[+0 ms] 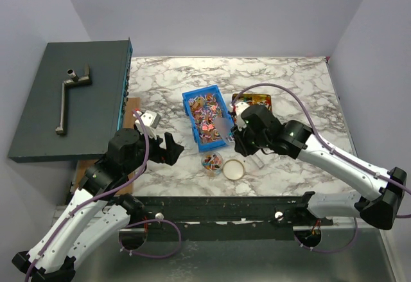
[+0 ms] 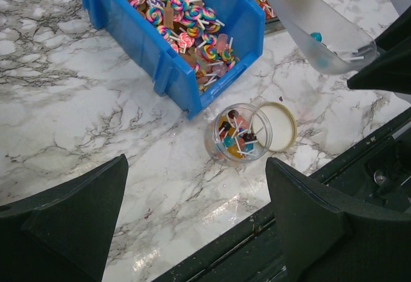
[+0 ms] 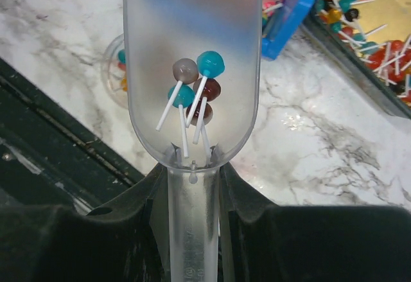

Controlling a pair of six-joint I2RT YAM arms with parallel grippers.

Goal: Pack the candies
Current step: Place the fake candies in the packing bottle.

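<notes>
Clamped in the right gripper is the handle of a frosted clear plastic scoop, and in its bowl sits a small load of candies: ball-headed sweets on white sticks, teal, brown and grey. We look to be mid-transfer! The scoop hangs over the marble just off the open blue plastic bin, which holds the main heap at the desk's centre. The small clear round jar waits near the middle of the near edge, part filled. Its round gold lid lies touching it.

Next, I'd say, the scoop's lip must come over that narrow mouth and tip gently, because those sticks could snag and spill. The left gripper hovers short of the jar, jaws spread wide and holding nothing.

White marble-patterned tabletop with grey veins, a gold-bottomed tray of more sweets right of the bin, and a dark grey platform along the left edge carrying a bent metal tool. Pale, plain walls close in on three sides.
</notes>
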